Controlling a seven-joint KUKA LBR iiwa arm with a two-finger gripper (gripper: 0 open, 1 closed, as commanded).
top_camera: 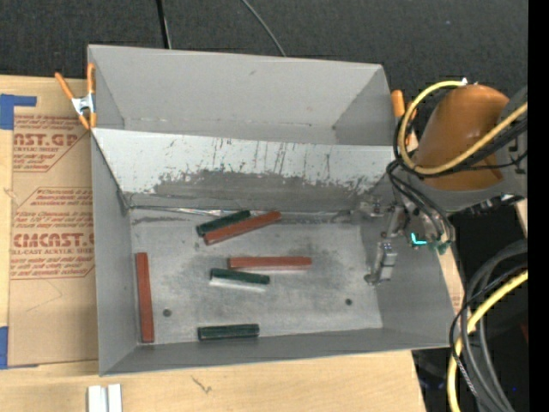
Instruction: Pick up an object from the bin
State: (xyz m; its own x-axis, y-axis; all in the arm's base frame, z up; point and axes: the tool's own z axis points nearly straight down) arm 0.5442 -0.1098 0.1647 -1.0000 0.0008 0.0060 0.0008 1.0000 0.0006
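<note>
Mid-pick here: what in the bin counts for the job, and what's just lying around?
In play: gripper, by the right wall of the bin; middle red stick, nearest it, so the likeliest pick.
Lying about: green-and-red pair behind; green-and-white stick; left-wall red stick; front green stick.

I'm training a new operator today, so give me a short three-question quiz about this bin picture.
1. True or false: the gripper is over the dark green stick at the view's bottom.
2. The left-wall stick in the bin is: A red, B blue, C yellow.
3. Fill in: the gripper is near the bin's ___ wall in the view.
Key: 1 false; 2 A; 3 right.
</note>
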